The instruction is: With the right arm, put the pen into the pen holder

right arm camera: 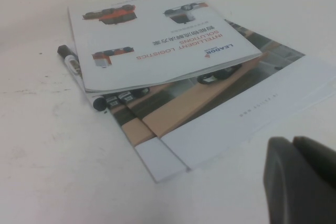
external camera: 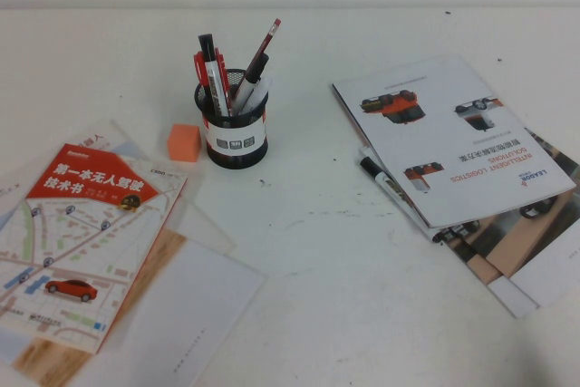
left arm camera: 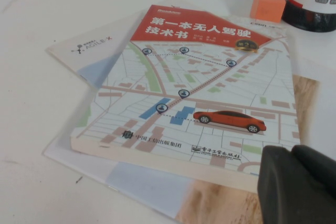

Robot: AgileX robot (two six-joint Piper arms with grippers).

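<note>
Nothing picked up yet: pen [external camera: 390, 189] half hidden under the white booklet [external camera: 453, 138], far from the pen holder [external camera: 236, 129]. Right gripper [right arm camera: 302, 179] near the papers, left gripper [left arm camera: 296, 182] over the map book [left arm camera: 194, 98]; both closed, empty. Next: reach down with the right arm and grab the pen's bare black end.

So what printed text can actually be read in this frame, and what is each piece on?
"第一本无人驾驶技术书": red-banner map-cover book.
"电子工业出版社": the same cover's lower edge.
"AGILE·X": white sheet under the book.
"LEADOR", "INTELLIGENT LOGISTICS SOLUTIONS": white brochure covering the white black-capped marker.
Black mesh pen holder label: unreadable.
Left gripper and right gripper, at their views' edges: no text.
</note>
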